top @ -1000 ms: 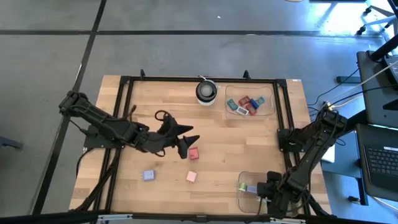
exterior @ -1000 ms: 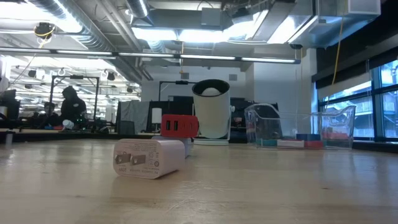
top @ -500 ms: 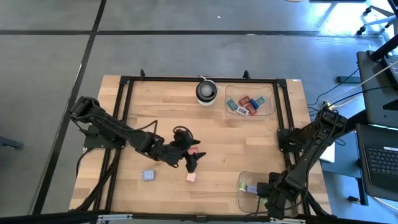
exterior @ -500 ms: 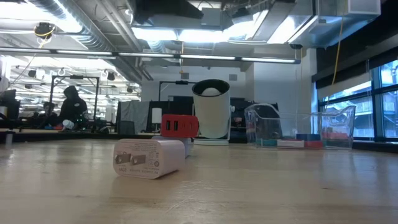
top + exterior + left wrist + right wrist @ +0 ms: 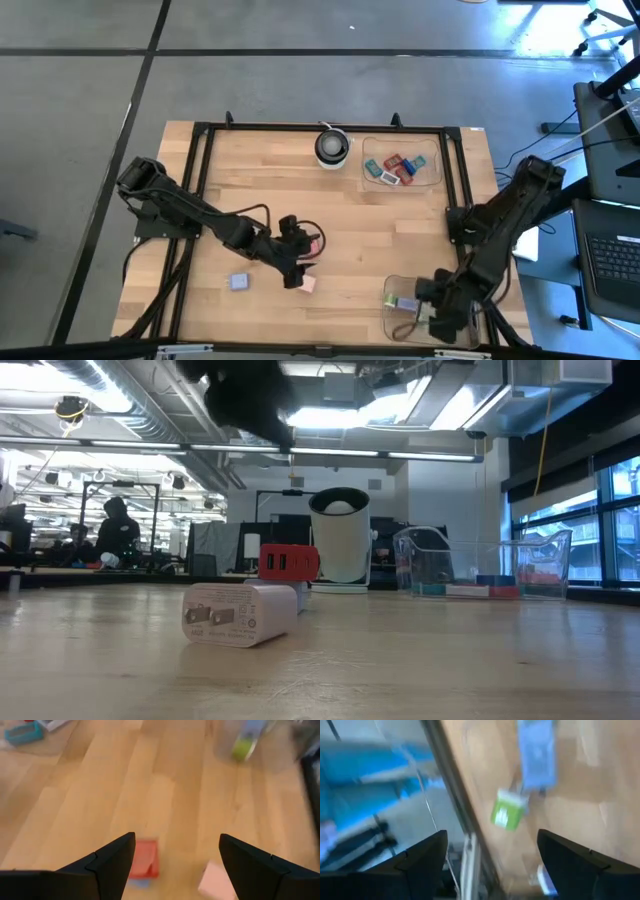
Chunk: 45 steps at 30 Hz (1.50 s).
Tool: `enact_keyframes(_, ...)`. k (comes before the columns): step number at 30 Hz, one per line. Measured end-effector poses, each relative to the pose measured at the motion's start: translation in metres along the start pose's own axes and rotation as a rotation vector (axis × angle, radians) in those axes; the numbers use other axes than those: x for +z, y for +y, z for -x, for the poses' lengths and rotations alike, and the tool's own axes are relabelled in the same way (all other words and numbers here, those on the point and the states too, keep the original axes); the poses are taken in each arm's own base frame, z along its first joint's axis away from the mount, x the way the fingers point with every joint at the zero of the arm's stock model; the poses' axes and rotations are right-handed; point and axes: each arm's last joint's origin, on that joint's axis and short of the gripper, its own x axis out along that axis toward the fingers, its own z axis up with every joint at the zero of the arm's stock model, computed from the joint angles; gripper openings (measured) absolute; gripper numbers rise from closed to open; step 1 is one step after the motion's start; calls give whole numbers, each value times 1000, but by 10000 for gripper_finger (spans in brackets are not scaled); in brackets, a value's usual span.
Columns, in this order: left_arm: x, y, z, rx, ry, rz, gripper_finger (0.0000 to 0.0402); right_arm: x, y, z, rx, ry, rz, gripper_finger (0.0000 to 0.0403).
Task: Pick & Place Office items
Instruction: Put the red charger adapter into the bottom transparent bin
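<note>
The office items are small blocky pieces. A red one (image 5: 314, 241), a pink one (image 5: 306, 284) and a lilac one (image 5: 239, 282) lie flat on the wooden table. My left gripper (image 5: 298, 264) hangs open above the table. The red piece (image 5: 142, 865) lies by one finger and the pink piece (image 5: 216, 880) by the other, neither touched. My right gripper (image 5: 436, 310) is open over the near clear tray (image 5: 425, 288), above a green piece (image 5: 507, 810) and a bluish piece (image 5: 536, 752). The far tray (image 5: 430, 168) holds several more pieces.
A round white-and-black object (image 5: 333, 146) stands at the far edge beside the far tray. A black frame (image 5: 196, 190) runs around the table. In the low view a pale piece (image 5: 240, 612) lies in front of the red piece (image 5: 289, 563), with the left gripper dark at the top.
My left gripper has moved toward the table's near edge, from far of the red piece to between the red and pink pieces, and has come into the top of the low view. It stays open. My right arm has risen a little above the near tray. No piece has moved.
</note>
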Motion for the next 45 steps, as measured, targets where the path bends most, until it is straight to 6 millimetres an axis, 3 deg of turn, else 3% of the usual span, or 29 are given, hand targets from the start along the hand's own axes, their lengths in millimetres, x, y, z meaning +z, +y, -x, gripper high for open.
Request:
enact_keyframes(7, -6, 9, 5, 68, 71, -40, 286, 33, -19, 38, -6, -260, -82, 306)
enact_keyframes(13, -4, 13, 6, 94, 61, -45, 286, 69, -36, 56, -80, -493, -76, 306)
enact_keyframes(17, -1, 14, 5, 95, 44, -70, 286, 92, -51, 63, -147, -554, -73, 306)
enact_keyframes(24, 4, 24, 1, 124, 23, 31, 287, 124, -76, 76, -199, -617, -181, 306)
enact_keyframes(29, 6, 29, -1, 89, 49, 62, 299, 136, -89, 82, -231, -638, -212, 306)
enact_keyframes(36, 4, 30, -7, 135, 58, -137, 308, 143, -98, 86, -245, -651, -246, 306)
enact_keyframes(45, -12, 25, -36, 157, 141, -109, 308, 143, -98, 86, -240, -635, -222, 306)
